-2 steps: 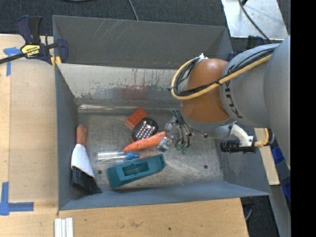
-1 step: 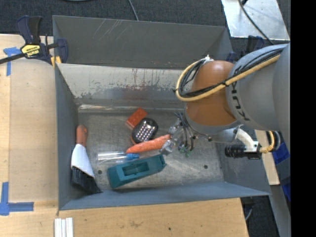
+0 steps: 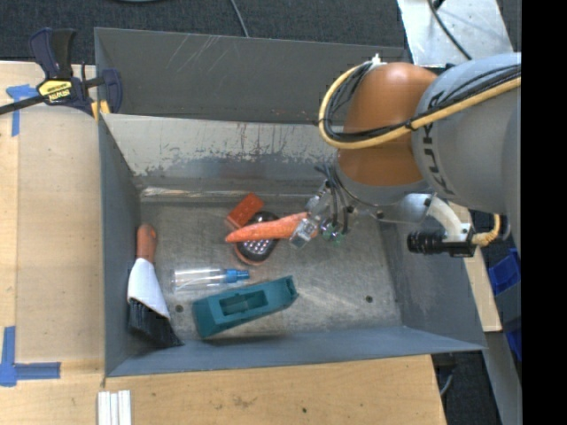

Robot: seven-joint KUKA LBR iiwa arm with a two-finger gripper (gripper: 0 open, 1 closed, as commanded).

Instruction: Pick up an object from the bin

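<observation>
The end effector [image 3: 310,228] is clamped on the thick end of a smooth, tapered orange carrot [image 3: 264,230], behind the teal box [image 3: 244,306].

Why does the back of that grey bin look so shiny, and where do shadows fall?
Camera view: light glances off the back wall of the bin, leaving a pale, streaky sheen; the clear tube glints the same way; the teal block casts a soft shadow on the floor along its near edge.
</observation>
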